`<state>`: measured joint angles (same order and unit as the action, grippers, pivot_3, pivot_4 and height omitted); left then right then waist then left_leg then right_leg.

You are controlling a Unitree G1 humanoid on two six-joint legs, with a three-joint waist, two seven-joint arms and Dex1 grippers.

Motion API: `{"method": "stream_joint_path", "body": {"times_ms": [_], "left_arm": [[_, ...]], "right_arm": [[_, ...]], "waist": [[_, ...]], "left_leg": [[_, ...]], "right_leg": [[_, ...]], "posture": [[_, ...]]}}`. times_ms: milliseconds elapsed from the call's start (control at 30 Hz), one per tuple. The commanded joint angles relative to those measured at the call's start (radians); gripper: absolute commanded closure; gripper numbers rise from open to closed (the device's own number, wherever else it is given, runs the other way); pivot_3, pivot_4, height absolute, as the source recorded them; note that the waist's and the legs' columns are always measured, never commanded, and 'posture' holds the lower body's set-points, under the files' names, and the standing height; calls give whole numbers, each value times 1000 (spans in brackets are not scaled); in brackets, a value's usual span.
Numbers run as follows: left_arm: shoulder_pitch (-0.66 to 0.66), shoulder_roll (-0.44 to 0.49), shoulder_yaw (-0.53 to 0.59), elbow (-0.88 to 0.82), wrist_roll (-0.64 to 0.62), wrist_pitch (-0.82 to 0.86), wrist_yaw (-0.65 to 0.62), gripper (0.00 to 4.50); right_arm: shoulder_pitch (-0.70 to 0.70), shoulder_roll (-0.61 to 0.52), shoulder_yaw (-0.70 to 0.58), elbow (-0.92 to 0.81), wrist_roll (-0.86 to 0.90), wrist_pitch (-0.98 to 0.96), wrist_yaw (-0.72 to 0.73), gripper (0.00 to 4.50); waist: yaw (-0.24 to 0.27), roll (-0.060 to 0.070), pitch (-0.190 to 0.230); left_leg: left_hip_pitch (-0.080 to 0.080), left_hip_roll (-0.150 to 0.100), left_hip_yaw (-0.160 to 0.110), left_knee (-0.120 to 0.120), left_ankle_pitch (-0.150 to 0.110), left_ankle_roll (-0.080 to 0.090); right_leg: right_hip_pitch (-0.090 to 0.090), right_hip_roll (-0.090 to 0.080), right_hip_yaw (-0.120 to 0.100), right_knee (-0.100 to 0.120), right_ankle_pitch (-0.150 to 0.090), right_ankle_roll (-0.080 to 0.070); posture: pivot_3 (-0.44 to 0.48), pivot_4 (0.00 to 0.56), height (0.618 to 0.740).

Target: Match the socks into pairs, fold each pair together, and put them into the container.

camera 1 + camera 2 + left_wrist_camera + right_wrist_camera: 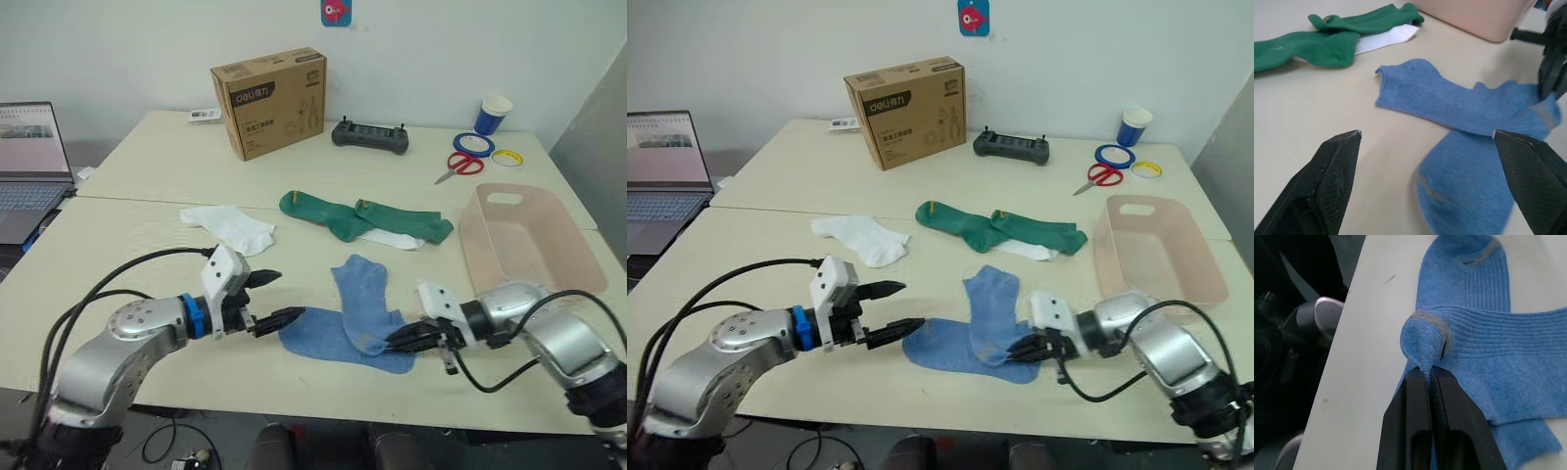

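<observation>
Beige table [147, 186] holds two crossed blue socks [358, 313] near its front edge; right gripper [1429, 374] pinches the upper sock's toe, left gripper [274, 299] hangs spread beside them, pink tub [519, 245] at right.

Two cream tables [147, 245] pushed together, seam running across; plain white wall [441, 39] behind with a small red-and-blue sticker [335, 11]; grey panel [598, 127] at far right. Open laptop [29, 162] on a separate surface at left; even indoor light.
</observation>
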<state>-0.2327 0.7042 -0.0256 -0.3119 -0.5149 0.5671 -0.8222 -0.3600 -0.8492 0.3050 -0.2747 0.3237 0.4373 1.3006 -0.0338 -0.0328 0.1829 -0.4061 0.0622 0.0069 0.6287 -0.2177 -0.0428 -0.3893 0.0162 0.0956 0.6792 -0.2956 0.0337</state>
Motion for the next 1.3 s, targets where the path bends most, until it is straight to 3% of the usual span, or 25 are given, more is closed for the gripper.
{"method": "stream_joint_path", "body": {"times_ms": [33, 200, 367, 467, 600, 867, 1100, 1233, 1300], "left_arm": [[-126, -53, -78, 144, 97, -92, -28, 0], [-431, -222, -217, 604, 270, -278, -89, 0], [-598, -322, -256, 921, 356, -405, -176, 0], [-645, -345, -275, 1037, 409, -458, -221, 608], [-679, -368, -266, 1108, 430, -481, -273, 1908], [-636, -347, -233, 1020, 412, -452, -353, 4453], [-548, -330, -186, 877, 396, -390, -316, 4484], [-440, -272, -112, 675, 354, -280, -262, 4484], [-344, -228, -60, 475, 276, -135, -257, 4484]], "right_arm": [[-18, 1, -13, -7, -29, -57, 3, 4464], [1, 42, 3, 5, -61, -68, -37, 4464], [22, 56, 2, -9, -81, -80, -58, 4464], [29, 59, -5, -23, -77, -72, -68, 4500], [36, 59, -14, -35, -69, -64, -79, 4500], [34, 61, -25, -25, -60, -75, -83, 4500], [-4, 78, -26, 22, -62, -104, -69, 4500], [-28, 74, -47, 51, -56, -135, -54, 4500], [-51, 55, -63, 92, -68, -204, -22, 4500]], "waist": [[0, 0, 0], [4, 0, 0], [0, 0, 0], [-1, 0, 0], [2, 0, 0], [1, 0, 0], [2, 0, 0], [-6, 0, 0], [-9, 0, 0]], "left_leg": [[0, 0, 0, 0, 0, 0], [-2, 0, -1, 1, 0, 0], [-7, -1, -2, 2, 0, 0], [-12, -1, -3, 2, 0, 1], [-14, 0, -5, 1, 0, 1], [-16, -1, -5, 2, 0, 1], [-16, 0, -5, 4, 0, 1], [-16, 0, -5, 5, 0, 1], [-16, 1, -5, 5, 0, 1]], "right_leg": [[0, 1, 0, 0, 1, 2], [0, 1, -1, 0, 3, 5], [-4, 1, -1, -1, 4, 5], [-10, 2, -1, 1, 5, 3], [-13, 4, -2, 2, 5, 3], [-14, 3, -2, 3, 5, 3], [-14, 3, -2, 4, 5, 3], [-14, 3, -1, 5, 5, 3], [-14, 4, -2, 5, 5, 3]], "posture": [[0, 150, 740], [0, 150, 740], [0, 150, 740], [0, 150, 740], [0, 150, 740], [0, 150, 740], [0, 150, 740], [0, 150, 740], [0, 150, 740]]}}
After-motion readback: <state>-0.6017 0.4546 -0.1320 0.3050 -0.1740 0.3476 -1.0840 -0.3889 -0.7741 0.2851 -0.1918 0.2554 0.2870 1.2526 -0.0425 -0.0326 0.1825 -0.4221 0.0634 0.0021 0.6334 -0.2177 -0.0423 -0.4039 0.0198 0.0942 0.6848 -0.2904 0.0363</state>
